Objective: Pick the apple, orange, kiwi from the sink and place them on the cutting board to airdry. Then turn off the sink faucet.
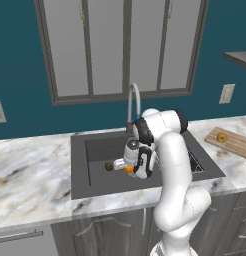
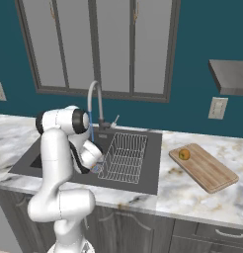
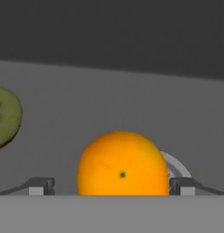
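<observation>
The gripper [image 3: 112, 185] is lowered into the sink [image 1: 80, 165] with its jaws wide apart, one fingertip on each side of the orange [image 3: 123, 164], which lies on the basin floor between them. The kiwi [image 3: 4, 116] lies near, to one side. The apple [image 2: 183, 154] rests on the cutting board [image 2: 212, 173].

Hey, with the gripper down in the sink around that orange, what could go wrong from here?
The orange is round and sits between the open gripper's fingertips; an off-centre close could squirt it away across the sink. The kiwi lies close beside it and might get nudged. The faucet stands right by the arm, so lifting out could clip it.
</observation>
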